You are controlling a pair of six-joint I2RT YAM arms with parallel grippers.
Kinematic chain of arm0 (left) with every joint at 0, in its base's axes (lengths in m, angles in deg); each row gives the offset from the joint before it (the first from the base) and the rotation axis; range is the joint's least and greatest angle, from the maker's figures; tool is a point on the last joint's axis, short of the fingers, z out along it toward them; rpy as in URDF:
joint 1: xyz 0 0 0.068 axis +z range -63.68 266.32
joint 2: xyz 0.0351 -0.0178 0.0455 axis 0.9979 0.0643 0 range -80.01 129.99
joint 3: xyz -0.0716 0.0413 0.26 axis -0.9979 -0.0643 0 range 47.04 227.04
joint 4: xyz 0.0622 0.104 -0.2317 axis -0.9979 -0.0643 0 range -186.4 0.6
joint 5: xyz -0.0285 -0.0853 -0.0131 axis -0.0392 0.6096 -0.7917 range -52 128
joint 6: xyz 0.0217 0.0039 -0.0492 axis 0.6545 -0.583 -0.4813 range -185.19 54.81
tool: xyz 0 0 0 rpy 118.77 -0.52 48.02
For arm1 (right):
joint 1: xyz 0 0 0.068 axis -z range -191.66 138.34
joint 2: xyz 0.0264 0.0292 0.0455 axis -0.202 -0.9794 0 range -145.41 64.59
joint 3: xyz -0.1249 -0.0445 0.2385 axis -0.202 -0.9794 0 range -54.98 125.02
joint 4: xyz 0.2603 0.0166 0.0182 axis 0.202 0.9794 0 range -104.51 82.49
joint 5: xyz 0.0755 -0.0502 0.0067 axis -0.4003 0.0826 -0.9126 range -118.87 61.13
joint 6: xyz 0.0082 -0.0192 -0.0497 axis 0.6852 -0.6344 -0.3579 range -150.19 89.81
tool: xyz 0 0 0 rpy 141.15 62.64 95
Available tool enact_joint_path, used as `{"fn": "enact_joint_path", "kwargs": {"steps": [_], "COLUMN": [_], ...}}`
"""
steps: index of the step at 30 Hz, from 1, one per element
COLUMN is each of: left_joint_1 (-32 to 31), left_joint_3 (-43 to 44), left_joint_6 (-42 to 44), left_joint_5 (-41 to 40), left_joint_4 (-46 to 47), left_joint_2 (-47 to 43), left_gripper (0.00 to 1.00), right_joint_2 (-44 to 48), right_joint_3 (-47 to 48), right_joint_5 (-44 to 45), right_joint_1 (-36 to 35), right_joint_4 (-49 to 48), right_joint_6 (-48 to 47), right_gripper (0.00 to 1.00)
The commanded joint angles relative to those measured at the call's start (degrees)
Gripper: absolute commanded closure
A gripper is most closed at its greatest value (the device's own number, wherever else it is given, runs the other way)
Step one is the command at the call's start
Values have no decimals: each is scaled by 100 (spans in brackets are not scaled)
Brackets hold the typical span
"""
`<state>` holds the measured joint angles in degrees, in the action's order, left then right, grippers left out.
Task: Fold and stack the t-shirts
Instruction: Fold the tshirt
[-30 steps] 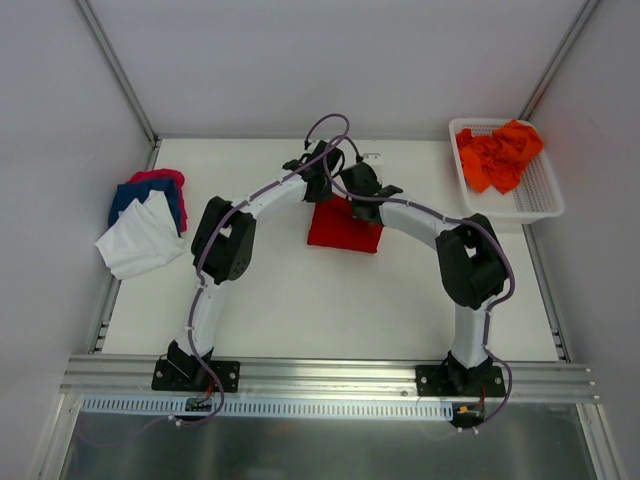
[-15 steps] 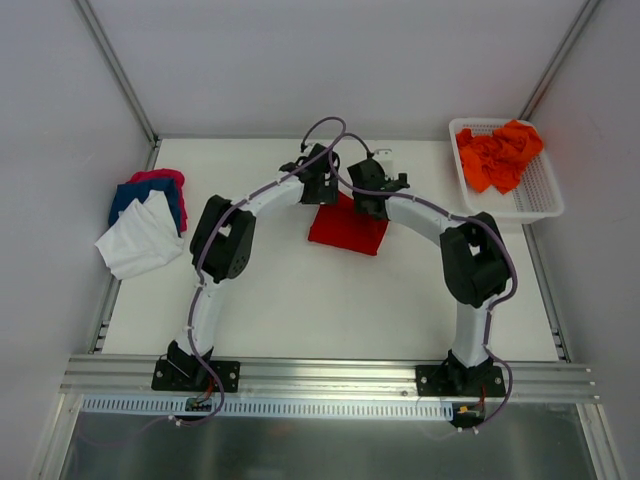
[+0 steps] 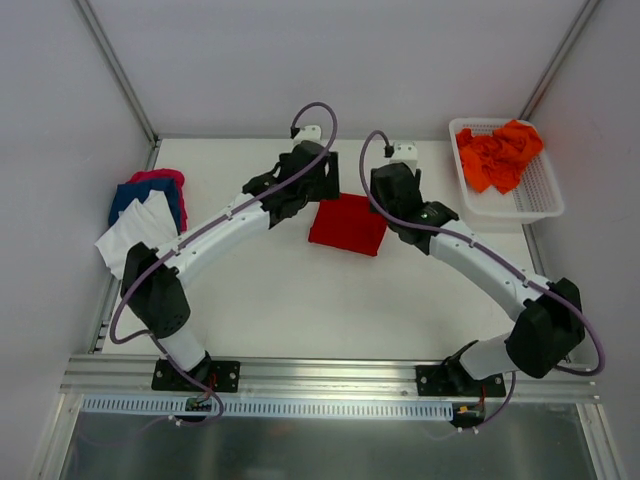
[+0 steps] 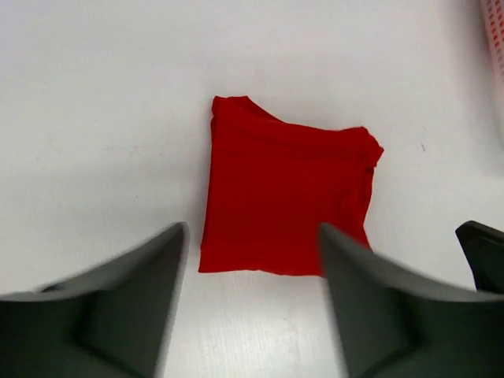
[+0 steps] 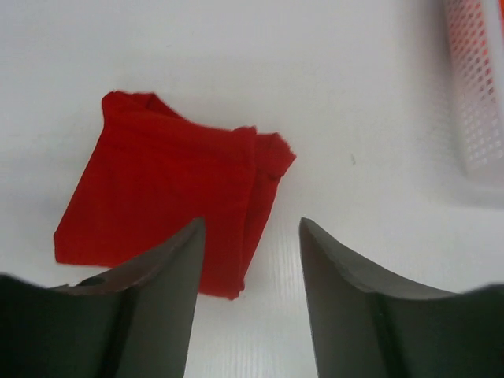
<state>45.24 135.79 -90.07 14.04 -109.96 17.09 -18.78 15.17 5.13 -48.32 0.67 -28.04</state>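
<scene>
- The white table (image 3: 300, 300) carried everything, and no cloth on it had changed place over the last second.
- The two white-and-black arms had changed most. A second earlier they were bent tight, with both wrists crowded over the far edge of the red tee. Now they were stretched out and drawn apart, one to each side of it.
- The white plastic mesh basket (image 3: 545, 205) sat at the far right corner with the bright orange tees (image 3: 497, 155) crumpled inside. They were too tangled to count.
- The left-hand pile lay at the table's left edge: a white tee (image 3: 140, 240) spread on top, a blue tee (image 3: 135, 198) under it and a pink tee (image 3: 160, 177) mostly hidden beneath.
- The deep red tee (image 3: 347, 224) lay flat as a folded near-square at the table's middle, between the two wrists, fully uncovered and touched by neither. That suggested the fold was finished and the cloth released.
- The left gripper (image 4: 250, 260) hung above the tee's far left corner with its jaws spread wide and nothing between them.
- The right gripper (image 5: 250, 236) hovered over the tee's right edge, jaws also parted and empty.
- The tee's right edge looked bunched in the right wrist view, and the number of layers there could not be made out.
- A dark shape at the right edge of the left wrist view was cut off and could not be identified.
</scene>
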Motion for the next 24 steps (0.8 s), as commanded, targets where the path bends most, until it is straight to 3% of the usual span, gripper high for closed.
{"fn": "enact_joint_path", "kwargs": {"steps": [1, 3, 4, 9, 17, 24], "left_joint_1": [-5, -23, -23, -32, -32, -49], "left_joint_3": [-472, -683, -727, -947, -1009, -798], "left_joint_6": [-394, -508, -552, -754, -763, -764], "left_joint_5": [314, 287, 296, 611, 885, 964], "left_joint_4": [69, 122, 139, 315, 921, 975], "left_joint_2": [-77, 19, 80, 564, 977, 881], "left_gripper": [45, 85, 100, 100, 100, 100], "right_joint_2": [172, 146, 59, -328, -961, -856], "right_joint_3": [-492, -668, -800, -1126, -1004, -854], "right_joint_5": [-384, -656, -745, -1580, -1809, -1791], "right_joint_1": [-130, -148, -148, -183, -227, -262], "right_joint_4": [20, -67, -111, -638, -1043, -1017], "right_joint_6": [162, 347, 434, 681, 717, 646], "right_gripper": [50, 79, 100, 100, 99, 100]}}
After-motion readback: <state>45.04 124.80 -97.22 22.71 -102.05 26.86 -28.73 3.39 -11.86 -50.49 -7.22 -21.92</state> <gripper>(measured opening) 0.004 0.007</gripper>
